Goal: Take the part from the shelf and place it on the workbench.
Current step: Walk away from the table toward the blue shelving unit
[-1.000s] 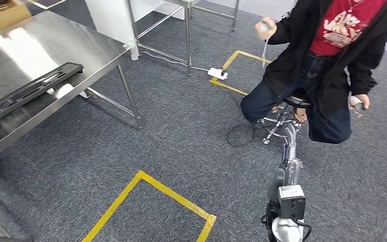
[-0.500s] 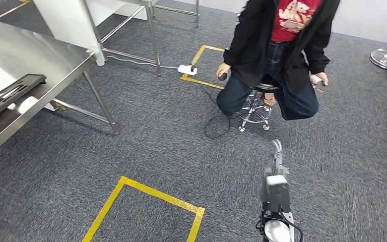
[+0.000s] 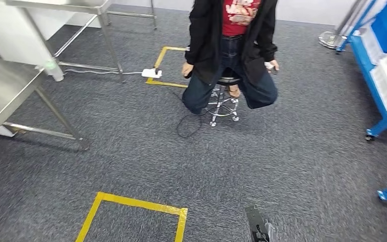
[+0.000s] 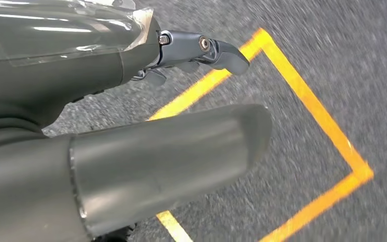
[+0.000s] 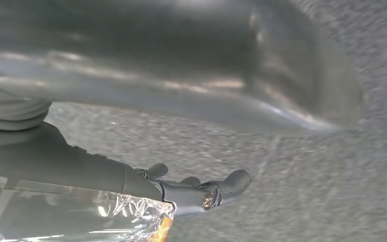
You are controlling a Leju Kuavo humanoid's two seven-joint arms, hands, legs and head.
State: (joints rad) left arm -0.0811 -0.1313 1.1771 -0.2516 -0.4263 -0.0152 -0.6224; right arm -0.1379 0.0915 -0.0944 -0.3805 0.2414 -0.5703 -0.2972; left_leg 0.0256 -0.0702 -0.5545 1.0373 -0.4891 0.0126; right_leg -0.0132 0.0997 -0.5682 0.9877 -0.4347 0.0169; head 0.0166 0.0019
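Turning toward the blue shelf to the right of the seated person, where no part can be made out, calls for steady footing, left hand and right hand hanging empty, fingers apart.

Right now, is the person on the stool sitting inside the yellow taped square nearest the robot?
No. The person sits on a stool well beyond the near yellow taped square, which holds only carpet.

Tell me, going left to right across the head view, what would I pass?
Steel table → yellow tape square on the floor → white power strip → person on a stool → blue rack.
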